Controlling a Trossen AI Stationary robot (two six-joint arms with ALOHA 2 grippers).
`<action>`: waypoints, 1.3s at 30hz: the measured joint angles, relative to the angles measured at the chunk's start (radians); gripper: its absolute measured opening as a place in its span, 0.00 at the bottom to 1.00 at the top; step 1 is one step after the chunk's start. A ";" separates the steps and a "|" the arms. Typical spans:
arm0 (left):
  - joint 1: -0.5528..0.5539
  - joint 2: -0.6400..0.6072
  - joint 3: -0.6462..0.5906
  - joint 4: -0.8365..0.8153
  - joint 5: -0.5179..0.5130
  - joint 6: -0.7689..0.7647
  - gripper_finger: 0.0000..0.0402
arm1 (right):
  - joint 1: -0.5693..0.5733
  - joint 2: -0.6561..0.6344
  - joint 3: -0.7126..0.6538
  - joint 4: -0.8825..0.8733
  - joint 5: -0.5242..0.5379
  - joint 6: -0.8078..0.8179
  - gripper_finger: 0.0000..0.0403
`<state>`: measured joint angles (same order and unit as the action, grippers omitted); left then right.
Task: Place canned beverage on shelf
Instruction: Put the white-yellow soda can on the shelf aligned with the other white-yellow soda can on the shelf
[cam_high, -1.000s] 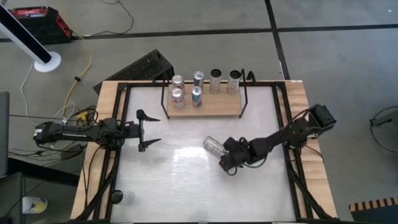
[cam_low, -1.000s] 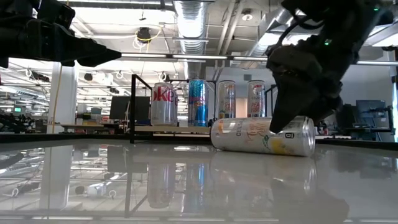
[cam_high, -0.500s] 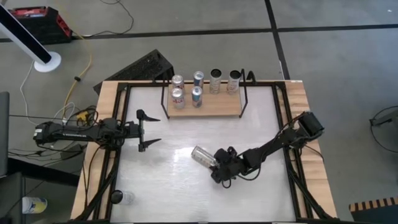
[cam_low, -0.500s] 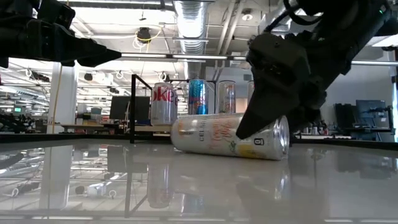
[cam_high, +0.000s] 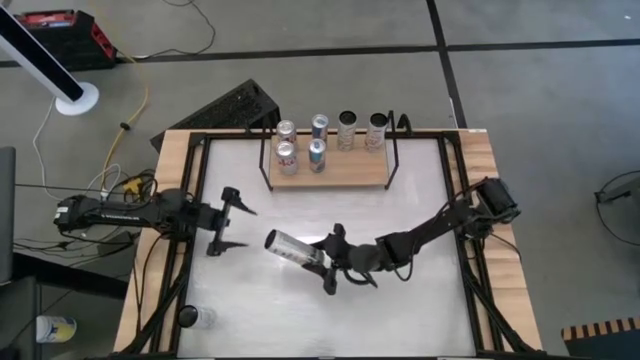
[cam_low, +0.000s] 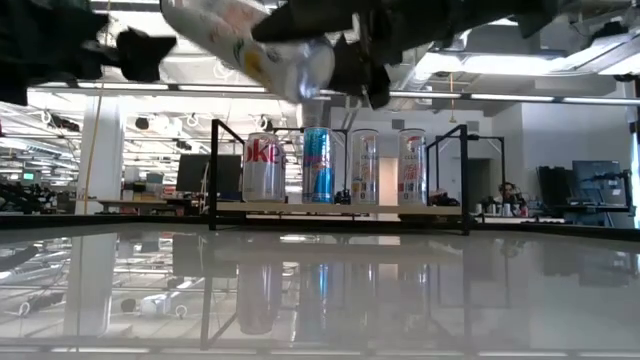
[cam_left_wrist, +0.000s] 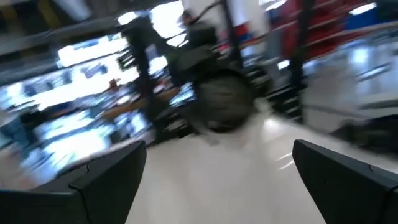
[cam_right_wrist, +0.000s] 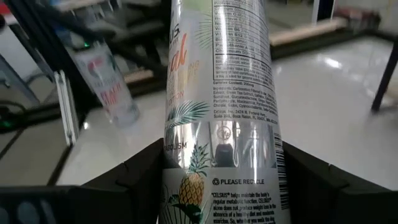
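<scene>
Right gripper (cam_high: 322, 262): closed on the can (cam_high: 288, 248), clamping it near one end, a finger (cam_right_wrist: 134, 180) on either side of the silver body.
Can: slim and silver with a pineapple print, held off the tabletop (cam_high: 410, 310); it lies roughly level and sticks out ahead of the right gripper's fingers, pointing toward the left arm. The low view shows it high above the surface (cam_low: 250, 40).
Shelf (cam_high: 345, 177): well behind the right gripper, at the table's far edge; a light-wood board in a black wire frame.
Cans on shelf (cam_high: 318, 141): six stand upright, four in the back row and two in front of them at the shelf's left end.
Left gripper (cam_high: 226, 220): fingers spread wide and holding nothing, near the table's left edge, facing the held can's free end, a clear gap between them.
</scene>
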<state>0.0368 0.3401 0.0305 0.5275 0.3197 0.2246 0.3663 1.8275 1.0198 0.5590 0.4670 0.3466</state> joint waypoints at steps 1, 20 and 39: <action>0.000 0.000 0.000 0.012 0.021 -0.003 0.98 | -0.003 0.000 0.000 0.020 0.001 -0.019 0.69; -0.029 0.327 0.000 0.484 0.036 -0.089 0.98 | -0.064 0.009 0.004 0.284 -0.112 -0.269 0.69; -0.050 1.031 0.178 1.036 0.041 -0.294 0.98 | -0.115 0.011 0.003 0.305 -0.173 -0.332 0.69</action>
<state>-0.0130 1.3715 0.2089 1.5637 0.3607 -0.0691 0.2511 1.8385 1.0229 0.8639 0.2939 0.0148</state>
